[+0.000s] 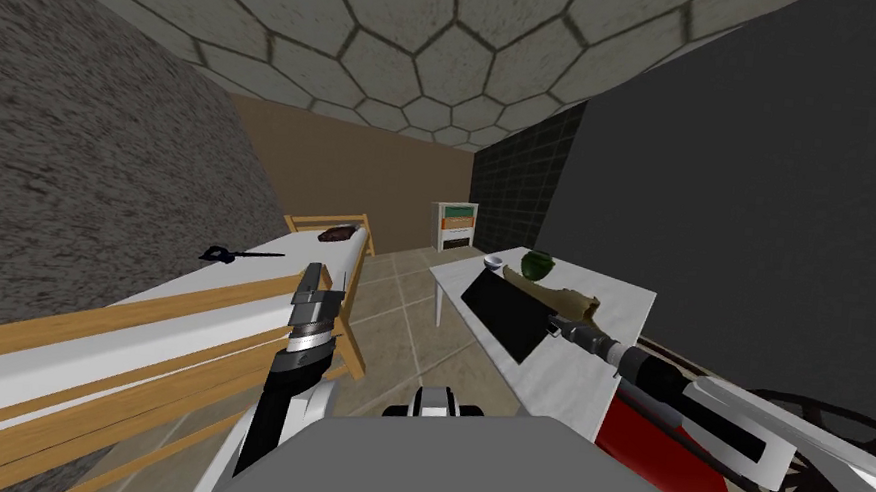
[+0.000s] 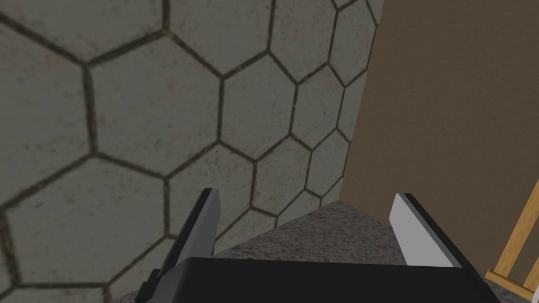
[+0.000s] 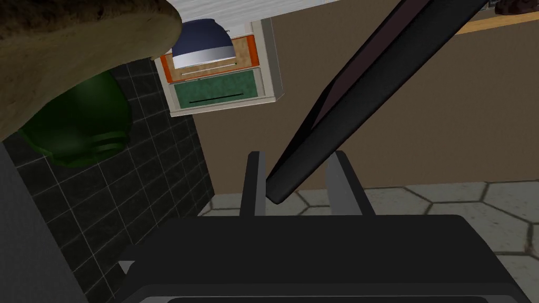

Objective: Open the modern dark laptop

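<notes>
On the white table [image 1: 578, 387] stands a dark laptop [image 1: 510, 310] with its lid raised at a slant. My right gripper [image 1: 551, 325] is at the lid's near edge. In the right wrist view the lid [image 3: 368, 94] runs down between my right gripper's [image 3: 297, 185] two fingers, which stand open around the lid's corner. My left gripper [image 1: 310, 276] is raised above the wooden frame to my left, away from the laptop. Its fingers [image 2: 210, 221] stand wide apart with nothing between them.
Behind the laptop lie a green bowl [image 1: 538, 265], a tan object [image 1: 567, 299] and a small bowl [image 1: 493, 261]. A small drawer cabinet [image 1: 455, 227] stands at the far wall. A white surface with wooden rails [image 1: 166, 332] runs along my left. A red object [image 1: 653, 445] sits beside the table.
</notes>
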### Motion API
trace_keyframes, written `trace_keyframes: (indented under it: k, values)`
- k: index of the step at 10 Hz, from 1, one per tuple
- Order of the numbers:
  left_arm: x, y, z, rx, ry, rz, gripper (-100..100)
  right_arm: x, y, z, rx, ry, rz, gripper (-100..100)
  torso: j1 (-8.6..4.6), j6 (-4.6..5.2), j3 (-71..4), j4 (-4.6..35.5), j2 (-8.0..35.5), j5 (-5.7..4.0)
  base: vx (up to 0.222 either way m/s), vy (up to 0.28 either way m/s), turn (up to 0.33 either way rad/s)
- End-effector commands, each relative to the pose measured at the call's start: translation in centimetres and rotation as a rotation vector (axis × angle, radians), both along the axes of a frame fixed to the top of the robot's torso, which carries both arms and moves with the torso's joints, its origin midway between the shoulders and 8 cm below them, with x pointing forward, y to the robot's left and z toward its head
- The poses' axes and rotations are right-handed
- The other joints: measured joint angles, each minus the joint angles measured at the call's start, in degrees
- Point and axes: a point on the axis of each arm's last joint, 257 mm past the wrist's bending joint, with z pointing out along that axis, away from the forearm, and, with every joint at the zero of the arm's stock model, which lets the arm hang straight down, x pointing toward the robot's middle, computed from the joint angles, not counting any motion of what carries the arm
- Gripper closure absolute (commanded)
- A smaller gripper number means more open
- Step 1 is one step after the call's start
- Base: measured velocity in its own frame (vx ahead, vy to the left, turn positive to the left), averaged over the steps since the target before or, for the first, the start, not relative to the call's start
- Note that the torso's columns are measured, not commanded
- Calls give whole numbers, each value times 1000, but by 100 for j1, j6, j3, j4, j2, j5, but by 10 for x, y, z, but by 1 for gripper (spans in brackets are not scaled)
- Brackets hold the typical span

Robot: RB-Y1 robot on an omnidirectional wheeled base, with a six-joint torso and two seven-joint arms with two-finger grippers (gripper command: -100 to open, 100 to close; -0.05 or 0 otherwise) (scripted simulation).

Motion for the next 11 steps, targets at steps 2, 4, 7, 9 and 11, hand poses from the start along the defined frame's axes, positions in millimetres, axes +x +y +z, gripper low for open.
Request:
trace_keyframes:
  k: [2,4,7,9,11]
  values:
    - [0,0,0,0,0,0,0,-17,8,-28,100,70,-16,100,29,-13,17,3,26,-4,-2,-32,60]
    - [0,0,0,0,0,0,0,-27,12,-43,174,109,-35,100,40,-11,21,16,37,13,-17,-12,56]
    - [0,0,0,0,0,0,0,-14,6,-4,141,83,-14,-100,18,4,7,39,28,40,16,19,-87]
    - [0,0,0,0,0,0,0,-9,9,12,140,85,5,-100,7,3,11,43,34,39,23,21,-92]
    - [0,0,0,0,0,0,0,-6,12,22,140,87,18,-100,4,5,14,45,38,38,18,15,-68]
